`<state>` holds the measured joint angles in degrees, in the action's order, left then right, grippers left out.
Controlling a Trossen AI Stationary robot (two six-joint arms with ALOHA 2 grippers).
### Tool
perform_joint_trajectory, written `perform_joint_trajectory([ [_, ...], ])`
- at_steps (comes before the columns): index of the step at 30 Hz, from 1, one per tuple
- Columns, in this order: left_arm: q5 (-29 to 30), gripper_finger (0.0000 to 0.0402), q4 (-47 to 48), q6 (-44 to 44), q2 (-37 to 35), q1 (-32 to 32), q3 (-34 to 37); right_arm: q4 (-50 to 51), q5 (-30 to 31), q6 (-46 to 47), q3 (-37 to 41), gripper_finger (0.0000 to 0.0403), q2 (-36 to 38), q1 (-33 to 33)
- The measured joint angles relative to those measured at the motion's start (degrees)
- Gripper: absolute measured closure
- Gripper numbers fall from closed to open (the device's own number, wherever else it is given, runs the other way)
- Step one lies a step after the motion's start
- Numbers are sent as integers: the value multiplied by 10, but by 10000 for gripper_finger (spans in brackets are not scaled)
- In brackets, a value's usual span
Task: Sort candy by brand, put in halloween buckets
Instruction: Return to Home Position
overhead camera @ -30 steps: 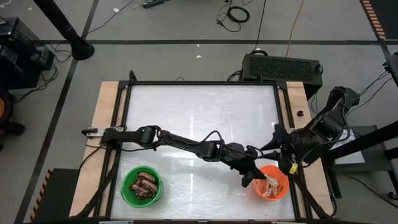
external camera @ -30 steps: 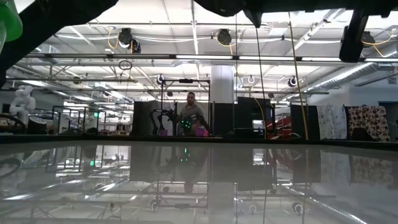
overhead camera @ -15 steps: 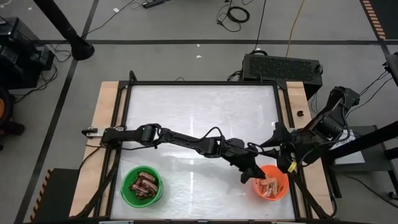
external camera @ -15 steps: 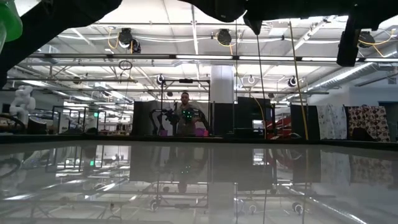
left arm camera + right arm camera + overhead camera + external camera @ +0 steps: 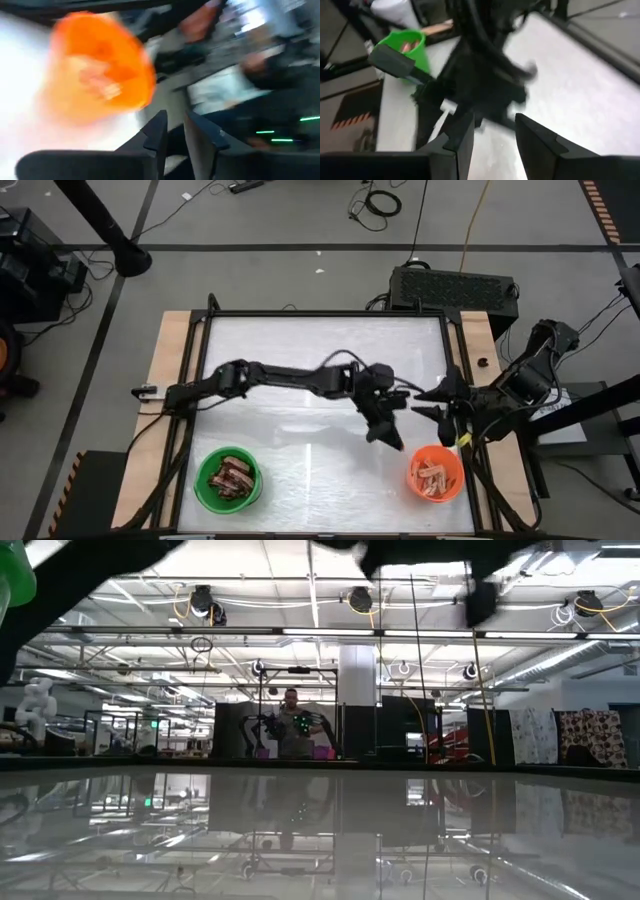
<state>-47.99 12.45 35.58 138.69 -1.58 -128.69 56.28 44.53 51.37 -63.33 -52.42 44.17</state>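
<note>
The orange bucket point(image 5: 436, 473) stands near the table's front right and holds pale tan candy point(image 5: 434, 476). At the front left stands the green bucket point(image 5: 228, 478), which holds dark reddish-brown candy point(image 5: 233, 476). My left gripper point(image 5: 388, 440) hangs above the bare table, left of and beyond the orange bucket point(image 5: 100, 75). Its fingers point(image 5: 173, 137) stand a little apart with nothing between them. My right gripper point(image 5: 434, 405) waits open at the right edge, beyond the orange bucket. The right wrist view shows its fingers point(image 5: 492, 135) empty, the left arm close in front and the green bucket point(image 5: 407, 47) farther off.
A black frame point(image 5: 205, 360) rims the glossy white table top. A black box point(image 5: 455, 285) sits beyond the far right corner. Bare table surface point(image 5: 300, 360) spreads across the middle and far side. A person point(image 5: 290, 725) stands far off in the room behind.
My left gripper has drawn back from the orange bucket's left rim, going up and toward the far edge and a little left. The forearm has swung with it toward the far side. The pale candy lies in the orange bucket. My right gripper has turned slightly in place.
</note>
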Motion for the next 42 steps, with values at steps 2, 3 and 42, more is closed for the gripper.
perform_joint_trajectory([
  [2, 62, 341, 143, -103, -39, 8, 0, -9, 19, -9, 0, 268, 0, -9],
  [3, 100, 347, 214, -155, -61, 13, 0, -17, 26, -18, 0, 268, 0, -14],
  [42, 352, 397, 228, -386, -846, 204, 652, -349, -398, -374, 0, 298, -125, -487],
])
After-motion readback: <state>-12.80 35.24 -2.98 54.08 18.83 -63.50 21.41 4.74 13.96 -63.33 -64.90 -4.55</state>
